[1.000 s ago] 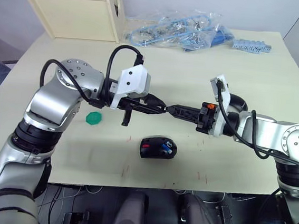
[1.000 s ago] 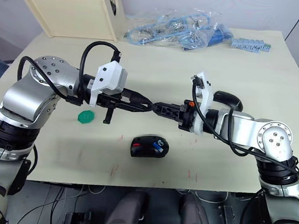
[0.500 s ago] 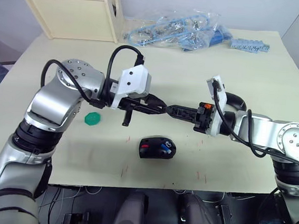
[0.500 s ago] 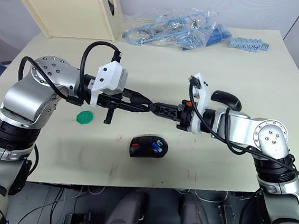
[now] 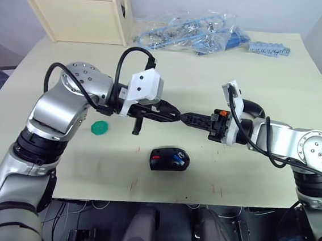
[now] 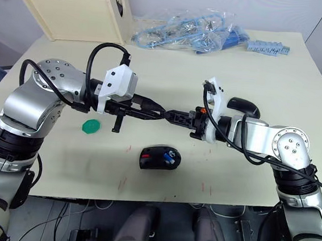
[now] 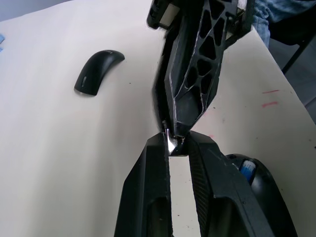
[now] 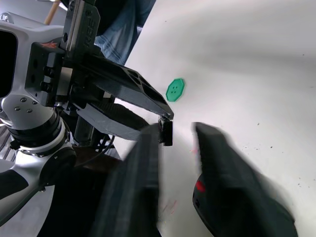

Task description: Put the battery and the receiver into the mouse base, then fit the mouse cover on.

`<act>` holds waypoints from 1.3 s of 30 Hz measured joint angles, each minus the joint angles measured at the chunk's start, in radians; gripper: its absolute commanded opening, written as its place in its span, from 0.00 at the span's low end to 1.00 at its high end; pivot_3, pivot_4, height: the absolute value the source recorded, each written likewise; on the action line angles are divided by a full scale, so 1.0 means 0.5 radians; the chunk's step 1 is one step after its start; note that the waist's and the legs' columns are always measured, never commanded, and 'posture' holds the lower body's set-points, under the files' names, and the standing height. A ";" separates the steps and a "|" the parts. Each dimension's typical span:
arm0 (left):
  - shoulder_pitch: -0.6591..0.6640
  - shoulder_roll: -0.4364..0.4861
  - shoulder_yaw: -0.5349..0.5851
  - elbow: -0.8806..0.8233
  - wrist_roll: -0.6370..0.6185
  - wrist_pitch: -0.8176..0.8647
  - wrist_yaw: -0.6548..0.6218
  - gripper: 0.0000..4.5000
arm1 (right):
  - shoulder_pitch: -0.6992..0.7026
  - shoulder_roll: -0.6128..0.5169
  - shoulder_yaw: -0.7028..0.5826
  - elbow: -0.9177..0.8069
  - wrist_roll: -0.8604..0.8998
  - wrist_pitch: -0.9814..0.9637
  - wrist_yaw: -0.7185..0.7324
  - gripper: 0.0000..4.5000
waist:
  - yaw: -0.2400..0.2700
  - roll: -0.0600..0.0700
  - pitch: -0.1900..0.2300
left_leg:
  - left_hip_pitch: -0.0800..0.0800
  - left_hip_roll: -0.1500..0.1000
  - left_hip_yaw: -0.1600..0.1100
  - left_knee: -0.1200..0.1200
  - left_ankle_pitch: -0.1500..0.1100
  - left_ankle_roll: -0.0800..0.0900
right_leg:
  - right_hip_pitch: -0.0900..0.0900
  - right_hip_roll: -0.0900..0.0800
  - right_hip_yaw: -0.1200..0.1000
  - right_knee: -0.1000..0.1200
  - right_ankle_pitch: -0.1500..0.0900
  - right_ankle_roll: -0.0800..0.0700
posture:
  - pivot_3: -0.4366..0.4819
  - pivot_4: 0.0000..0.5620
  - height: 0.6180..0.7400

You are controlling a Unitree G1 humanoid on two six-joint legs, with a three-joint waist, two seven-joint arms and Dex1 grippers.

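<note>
Pinched tight between the tips of left gripper (image 7: pixel 177 148): receiver (image 7: pixel 170 146), a tiny silvery-black piece, held in the air over mid-table. Met tip to tip by right gripper (image 8: pixel 175 129), now closing, nothing gripped; receiver just beside one of its fingers (image 8: pixel 148 148), not yet clamped. Looks like a handover in hand.

Below the meeting point, on table (image 5: pixel 257 73): base (image 5: pixel 170 158), open side up, with battery (image 5: pixel 177 154) apparently already seated inside. Cover (image 6: pixel 244 107) lying farther back, beside the right arm, well apart from base.

Risks, judged:
- Dropping receiver if left lets go before right has closed; tiny part, little to hold.
- Closing off-centre and flicking it away, since it sits against one finger rather than mid-gap.
- Losing it off the table edge on a bounce.
- Clashing fingertips through any sideways drift.

Count: one receiver, one battery, one base, one cover, one green disc (image 5: pixel 100 128), two grippers.
</note>
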 measured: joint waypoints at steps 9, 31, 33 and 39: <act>-0.004 -0.004 -0.008 -0.002 0.039 -0.033 -0.001 0.02 | -0.002 0.003 0.003 0.003 -0.010 0.000 0.000 0.01 | 0.000 0.000 0.000 | 0.000 0.000 0.000 0.000 0.000 0.000 | 0.000 0.000 0.000 0.000 0.000 0.000 | 0.48 0.27 1.00; 0.854 -0.014 0.705 -0.272 -0.697 0.475 0.210 0.99 | 0.384 -0.507 -0.213 -0.138 0.021 0.054 0.298 0.00 | 0.004 0.000 0.000 | 0.001 0.001 -0.003 0.000 0.000 0.000 | 0.001 0.000 0.000 -0.001 0.000 0.000 | 0.48 0.27 1.00; 0.940 0.028 0.712 -0.274 -0.723 0.471 0.168 0.99 | 0.439 -0.569 -0.263 -0.145 0.022 0.056 0.338 0.00 | 0.005 0.000 0.000 | 0.001 0.001 -0.002 0.000 0.000 0.000 | 0.002 0.000 0.000 -0.001 0.000 0.000 | 0.48 0.27 1.00; 1.217 0.079 0.678 -0.250 -0.563 0.111 0.031 0.99 | 0.775 -0.702 -0.441 -0.275 -0.142 0.061 0.619 0.00 | 0.025 0.001 -0.001 | 0.003 0.001 0.002 -0.001 0.000 0.000 | 0.004 0.000 0.001 -0.003 0.000 0.000 | 0.48 0.27 1.00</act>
